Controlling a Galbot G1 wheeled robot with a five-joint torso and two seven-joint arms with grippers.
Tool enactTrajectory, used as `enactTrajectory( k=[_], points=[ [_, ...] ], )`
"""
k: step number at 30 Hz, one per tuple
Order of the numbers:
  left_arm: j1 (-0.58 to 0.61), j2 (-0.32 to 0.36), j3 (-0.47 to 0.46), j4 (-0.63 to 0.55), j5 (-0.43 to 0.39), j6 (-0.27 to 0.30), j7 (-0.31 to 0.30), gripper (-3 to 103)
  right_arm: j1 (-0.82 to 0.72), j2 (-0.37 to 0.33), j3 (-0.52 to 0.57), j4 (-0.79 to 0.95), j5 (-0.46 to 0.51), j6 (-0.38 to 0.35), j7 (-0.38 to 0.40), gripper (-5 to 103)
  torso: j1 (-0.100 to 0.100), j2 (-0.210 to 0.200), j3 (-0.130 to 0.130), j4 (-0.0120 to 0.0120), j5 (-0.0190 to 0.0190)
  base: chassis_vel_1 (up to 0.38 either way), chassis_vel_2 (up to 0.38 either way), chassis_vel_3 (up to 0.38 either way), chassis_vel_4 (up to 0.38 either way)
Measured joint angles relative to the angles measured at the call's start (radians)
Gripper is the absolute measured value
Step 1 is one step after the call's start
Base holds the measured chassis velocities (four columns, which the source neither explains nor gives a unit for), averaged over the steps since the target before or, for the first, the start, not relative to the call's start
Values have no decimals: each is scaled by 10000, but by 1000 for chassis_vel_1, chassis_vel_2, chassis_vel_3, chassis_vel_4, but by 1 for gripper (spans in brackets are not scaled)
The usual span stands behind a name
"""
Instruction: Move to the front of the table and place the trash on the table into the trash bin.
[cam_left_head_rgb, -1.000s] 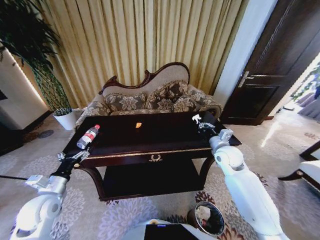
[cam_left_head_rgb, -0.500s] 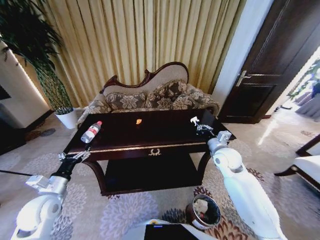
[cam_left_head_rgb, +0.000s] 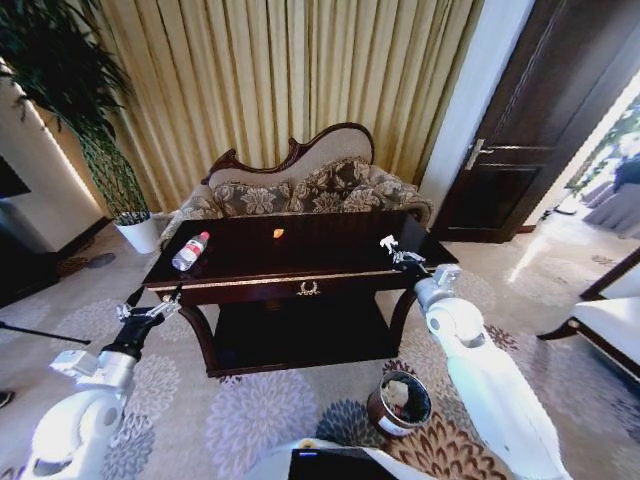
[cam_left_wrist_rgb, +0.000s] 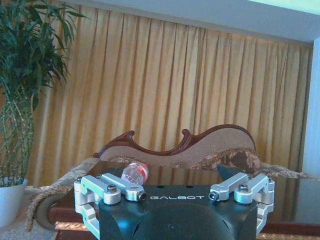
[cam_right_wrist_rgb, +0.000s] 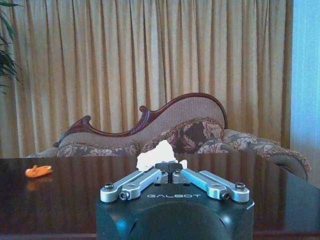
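Gripping white paper (cam_right_wrist_rgb: 156, 154) in closed fingers, the right gripper (cam_right_wrist_rgb: 169, 167) hovers at frame centre; the left gripper (cam_left_wrist_rgb: 175, 196) gapes before the bottle (cam_left_wrist_rgb: 135, 173) on the worktop (cam_left_head_rgb: 330, 250).

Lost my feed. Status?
Right gripper shut on white paper at table edge. Left gripper open, short of table. Bottle, orange bit on table. Bin unobstructed.

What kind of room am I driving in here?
Probably a formal lounge or hotel-style sitting room: an ornate patterned sofa, floor-length gold curtains, and a dark gold-trimmed table on patterned carpet.
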Motion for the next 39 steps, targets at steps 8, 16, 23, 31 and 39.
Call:
enactTrajectory(
  k=[8,16,23,31,39],
  points=[
    [6,8,-8,37,-2,1,-3,100,-93,61,1,18,-60,34,0,0,-3,2,-2,-1,-2,186,-182,-187,171],
    [13,-12,11,197,-7,-60,13,100,-648,349,11,-522,-381,-188,-1,0,-9,6,-4,-2,-1,95,-80,-71,99],
    [-127,-71,-37,290,-15,-110,6,100,-1731,1086,378,-2377,-1523,-158,-1,0,6,-3,3,-4,0,-1,7,2,-5],
    [-134,-102,-105,483,-23,-220,-48,100,-1726,1862,587,-5775,-2806,783,-2,0,-3,2,-2,0,2,0,0,0,0],
    [-128,-65,-108,597,-38,-271,-58,100,-880,2228,506,-8010,-3374,1368,-1,0,-1,0,0,2,-1,0,0,0,0]
  ],
)
